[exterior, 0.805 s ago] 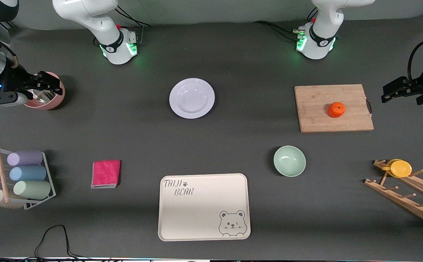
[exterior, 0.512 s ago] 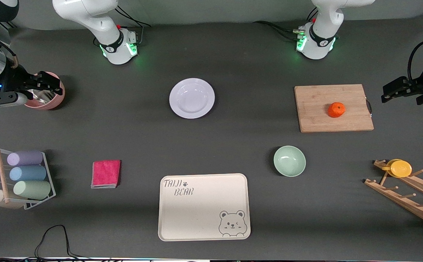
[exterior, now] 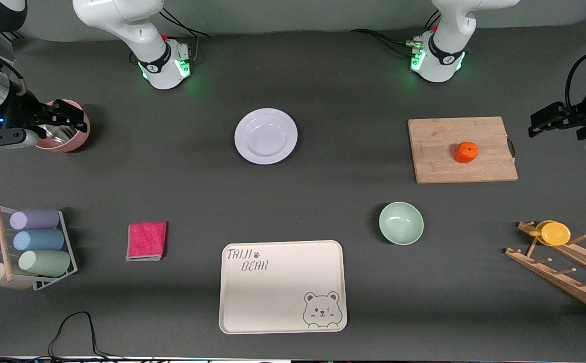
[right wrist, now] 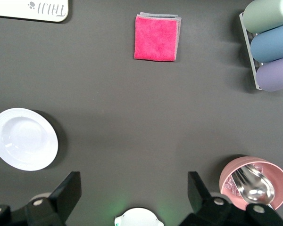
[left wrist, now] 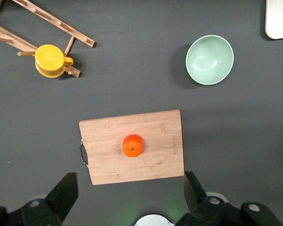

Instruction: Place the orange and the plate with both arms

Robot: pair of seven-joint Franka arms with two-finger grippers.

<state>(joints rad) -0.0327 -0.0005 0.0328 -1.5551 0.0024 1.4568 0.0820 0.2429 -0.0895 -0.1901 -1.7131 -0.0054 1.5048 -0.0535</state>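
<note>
Front view reads "TAIJI BEAR" on the beige tray [exterior: 282,286]; left end effector [left wrist: 129,188] and right end effector [right wrist: 134,188] both released.

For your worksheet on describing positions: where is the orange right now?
The orange sits on the cutting board toward the left arm's end of the table, farther from the front camera than the green bowl.

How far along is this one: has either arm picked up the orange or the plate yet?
Nothing looks done. The orange sits on the cutting board, and the plate lies bare on the table. Nothing is in hand: the left gripper is open high over the board, and the right gripper is open over the table near the pink bowl. Both picks and both placements remain.
</note>
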